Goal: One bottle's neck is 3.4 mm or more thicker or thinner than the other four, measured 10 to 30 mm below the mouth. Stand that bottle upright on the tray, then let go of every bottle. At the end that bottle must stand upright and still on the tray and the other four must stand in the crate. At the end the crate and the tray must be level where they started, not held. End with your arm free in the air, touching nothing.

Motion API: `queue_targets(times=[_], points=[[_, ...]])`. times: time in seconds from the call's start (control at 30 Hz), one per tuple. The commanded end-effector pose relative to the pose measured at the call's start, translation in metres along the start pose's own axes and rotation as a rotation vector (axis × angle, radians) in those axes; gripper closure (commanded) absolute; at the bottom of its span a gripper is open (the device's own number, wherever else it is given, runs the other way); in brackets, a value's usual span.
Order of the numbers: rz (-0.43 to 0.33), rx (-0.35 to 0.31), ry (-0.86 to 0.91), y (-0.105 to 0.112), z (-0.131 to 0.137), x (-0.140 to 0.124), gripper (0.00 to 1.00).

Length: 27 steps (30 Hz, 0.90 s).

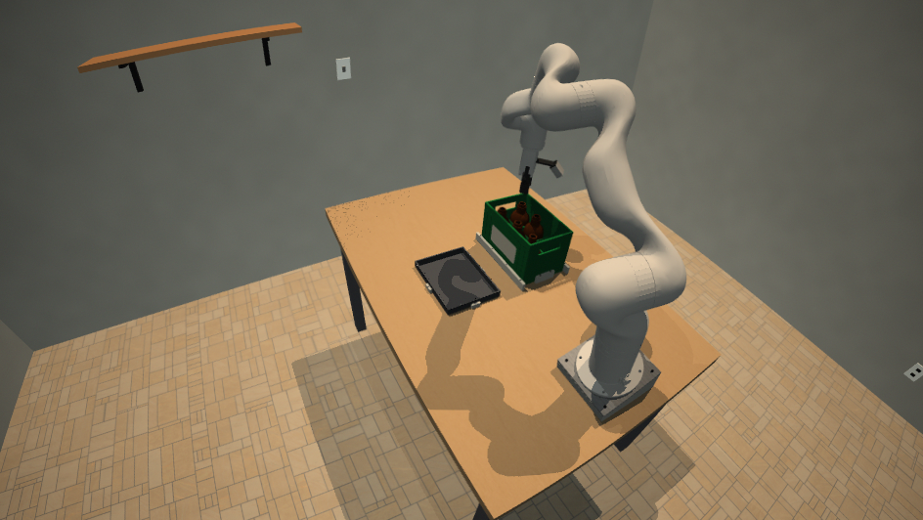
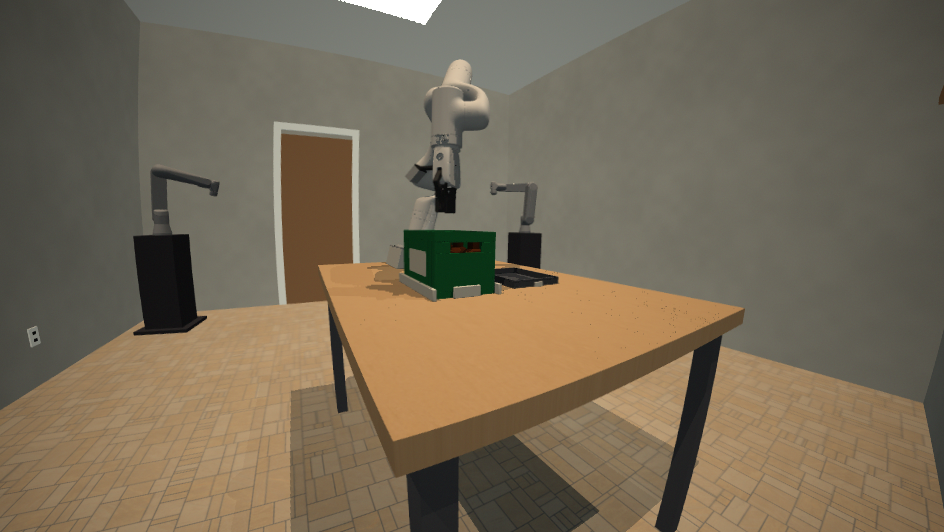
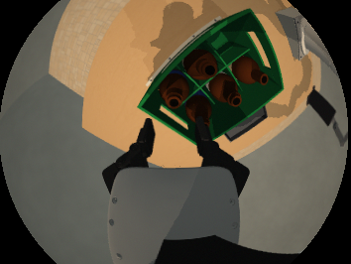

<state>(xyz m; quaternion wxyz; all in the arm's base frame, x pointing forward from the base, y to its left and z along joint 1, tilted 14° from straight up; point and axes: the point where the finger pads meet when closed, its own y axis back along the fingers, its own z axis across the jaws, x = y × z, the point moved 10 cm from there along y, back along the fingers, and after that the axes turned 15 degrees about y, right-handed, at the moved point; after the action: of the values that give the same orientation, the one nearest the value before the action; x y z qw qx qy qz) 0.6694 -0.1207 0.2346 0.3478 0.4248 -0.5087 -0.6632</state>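
A green crate [image 1: 522,238] stands on the table and holds several brown bottles [image 1: 524,221], all upright in its cells. The crate also shows in the exterior view [image 2: 450,262] and in the wrist view [image 3: 214,80], where the bottles [image 3: 220,84] are seen from above. A black tray [image 1: 457,280] lies flat beside the crate, with nothing on it. My gripper [image 1: 525,181] hangs a little above the far end of the crate. Its fingers are open and empty.
The crate sits between pale rails [image 1: 503,261] on the table. My arm's base [image 1: 608,377] is bolted near the table's front right edge. Two other arms on black stands [image 2: 165,264] are by the far wall, away from the table.
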Motion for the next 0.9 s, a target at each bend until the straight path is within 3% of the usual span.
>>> queue_targets(times=[0.0,0.87], points=[[0.0,0.002,0.0,0.0013,-0.0005,-0.0002,0.35],[0.0,0.002,0.0,-0.0018,-0.0006,-0.0002,0.35]])
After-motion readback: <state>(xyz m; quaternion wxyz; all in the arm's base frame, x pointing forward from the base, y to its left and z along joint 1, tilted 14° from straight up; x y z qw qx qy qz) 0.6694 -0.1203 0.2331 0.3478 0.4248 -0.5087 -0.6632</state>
